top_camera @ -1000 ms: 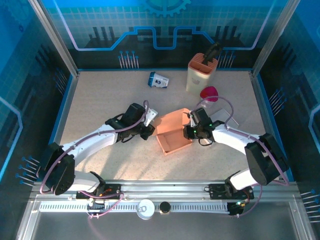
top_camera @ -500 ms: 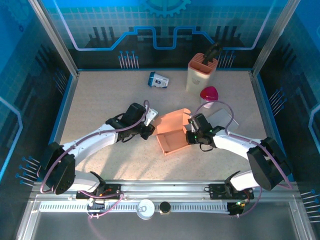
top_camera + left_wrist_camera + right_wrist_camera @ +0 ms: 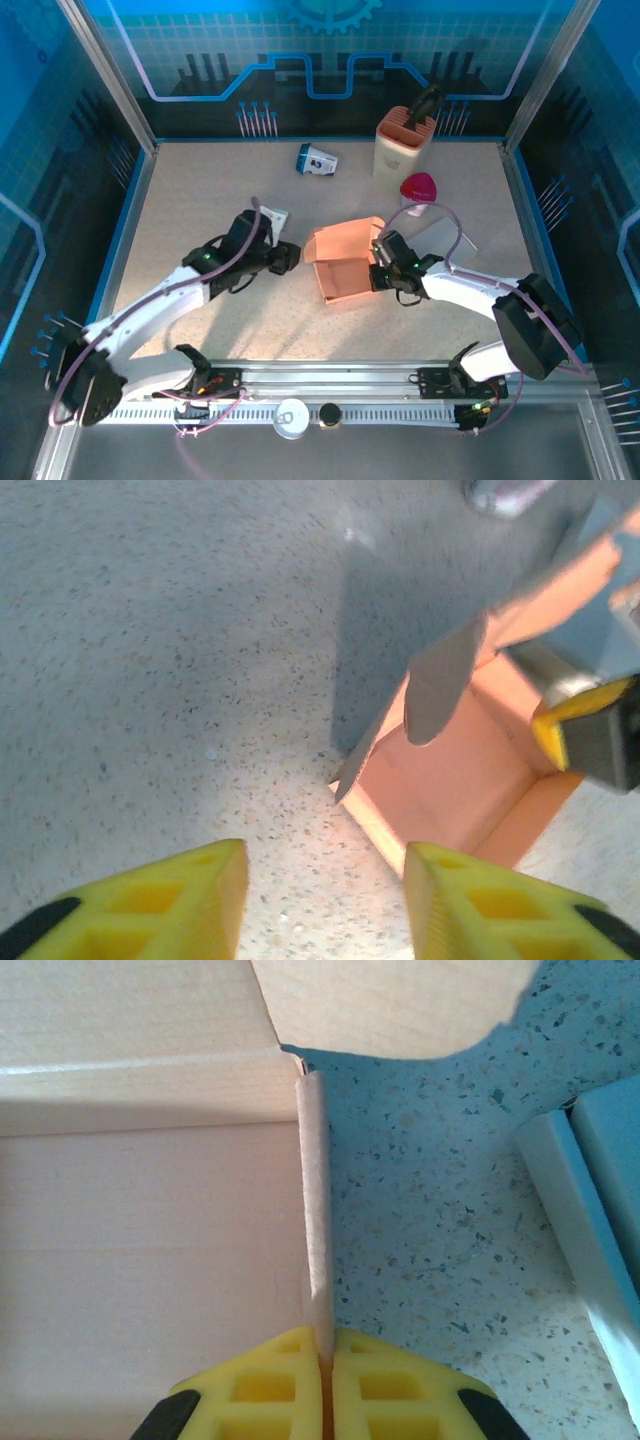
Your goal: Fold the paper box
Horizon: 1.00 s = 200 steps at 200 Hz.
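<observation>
Right gripper (image 3: 322,1350) is pinched tight on the right-hand wall of the salmon paper box (image 3: 150,1220), and we can see the cardboard edge squeezed between its yellow pads (image 3: 250,1390). From above, we have that box sitting near the middle of the table (image 3: 200,190), open side up, with a flap sticking out at its far edge. Now the left gripper (image 3: 322,880): it hangs just off the box's left side, jaws parted, bare tabletop between them, gripping nothing. Over toward the far edge we spot a small blue-and-white carton (image 3: 317,160) and a peach holder (image 3: 398,150) with a dark tool in it.
</observation>
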Each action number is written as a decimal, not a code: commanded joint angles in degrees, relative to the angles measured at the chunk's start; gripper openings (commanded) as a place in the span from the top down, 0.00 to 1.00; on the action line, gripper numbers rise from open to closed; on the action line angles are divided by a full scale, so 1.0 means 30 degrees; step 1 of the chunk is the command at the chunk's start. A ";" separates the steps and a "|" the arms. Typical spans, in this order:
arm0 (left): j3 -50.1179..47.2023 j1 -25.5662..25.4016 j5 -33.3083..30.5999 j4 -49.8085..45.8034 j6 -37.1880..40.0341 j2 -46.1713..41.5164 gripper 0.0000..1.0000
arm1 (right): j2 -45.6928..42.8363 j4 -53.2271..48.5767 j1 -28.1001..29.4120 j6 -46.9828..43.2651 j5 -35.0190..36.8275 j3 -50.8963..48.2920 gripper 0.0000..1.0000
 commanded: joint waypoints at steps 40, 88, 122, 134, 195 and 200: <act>-0.2713 -0.4894 -0.2348 0.0573 -0.8069 0.0828 0.59 | 0.0059 -0.1380 0.0723 0.0844 0.1167 0.0933 0.93; -0.2469 -0.6192 -0.4241 0.3981 -1.1091 0.4397 0.55 | 0.0059 -0.1405 0.1083 0.1071 0.1372 0.0914 0.94; -0.1389 -0.6252 -0.4441 0.5054 -1.1448 0.6926 0.55 | 0.0060 -0.1366 0.1075 0.1130 0.1343 0.0855 0.94; -0.1267 -0.6252 -0.4477 0.5359 -1.1542 0.7641 0.60 | 0.0039 -0.1337 0.1083 0.1130 0.1315 0.0846 0.94; -0.1843 -0.6252 -0.4700 0.6513 -1.1745 0.8945 0.73 | -0.0004 -0.1109 0.1054 0.1221 0.1274 0.0585 0.95; -0.1888 -0.6245 -0.4651 0.6615 -1.1748 0.9045 0.74 | 0.0001 -0.1073 0.1069 0.1244 0.1256 0.0584 0.95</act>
